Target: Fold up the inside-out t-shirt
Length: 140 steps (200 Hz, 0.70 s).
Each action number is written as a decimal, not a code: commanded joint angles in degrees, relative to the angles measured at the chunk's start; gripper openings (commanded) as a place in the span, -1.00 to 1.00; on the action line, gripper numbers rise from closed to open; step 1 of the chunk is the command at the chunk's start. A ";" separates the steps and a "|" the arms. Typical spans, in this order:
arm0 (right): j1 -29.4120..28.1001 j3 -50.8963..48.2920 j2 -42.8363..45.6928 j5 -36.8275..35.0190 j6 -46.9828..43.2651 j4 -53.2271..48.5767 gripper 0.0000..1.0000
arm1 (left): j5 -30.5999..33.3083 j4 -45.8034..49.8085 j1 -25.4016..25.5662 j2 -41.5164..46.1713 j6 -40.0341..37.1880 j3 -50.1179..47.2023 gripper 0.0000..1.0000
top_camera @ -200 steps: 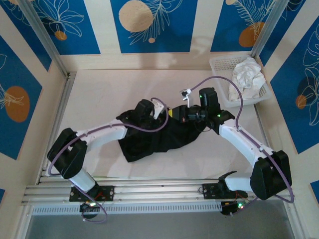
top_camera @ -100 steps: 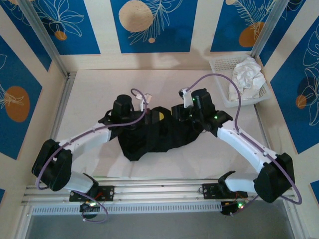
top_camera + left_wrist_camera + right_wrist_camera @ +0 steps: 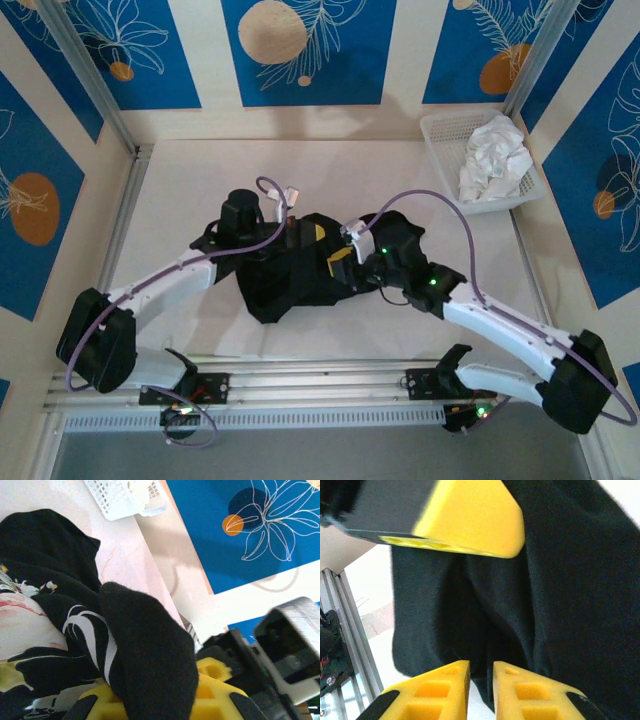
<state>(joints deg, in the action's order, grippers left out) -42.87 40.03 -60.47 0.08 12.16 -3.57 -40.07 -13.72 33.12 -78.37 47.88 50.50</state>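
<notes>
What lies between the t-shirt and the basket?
Bare table, with a purple cable arching over it, in the top view. The left wrist view shows bare table there too.

Left arm (image 3: 165, 280) and right arm (image 3: 510, 325): white links, black joint housings, each trailed by a purple cable (image 3: 430, 193). Green indicator lights (image 3: 432, 283) on the right arm. Fingers (image 3: 432, 692): yellow moulded blocks with rectangular recesses.

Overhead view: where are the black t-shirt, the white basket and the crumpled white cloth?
black t-shirt (image 3: 275, 290): overhead view, on its bare near-left part.
white basket (image 3: 442, 160): overhead view, on its left wall.
crumpled white cloth (image 3: 495, 155): overhead view, on its middle, inside the basket.
</notes>
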 commanded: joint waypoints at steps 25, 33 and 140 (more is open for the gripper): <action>0.39 2.78 -6.97 -2.17 -0.97 4.96 -0.63 | -0.14 0.81 -0.28 2.59 -1.18 1.44 -1.00; 0.74 2.90 -7.44 -2.53 -1.36 4.94 -0.62 | -0.09 0.96 -0.31 2.72 -1.29 1.44 -1.00; 2.71 4.33 -9.85 4.29 -2.83 8.26 -0.80 | 0.20 -0.02 -0.36 2.19 -1.45 1.09 -1.00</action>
<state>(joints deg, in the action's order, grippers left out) -40.49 42.28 -71.37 0.25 10.63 2.22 -40.03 -12.43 33.12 -77.25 47.48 50.50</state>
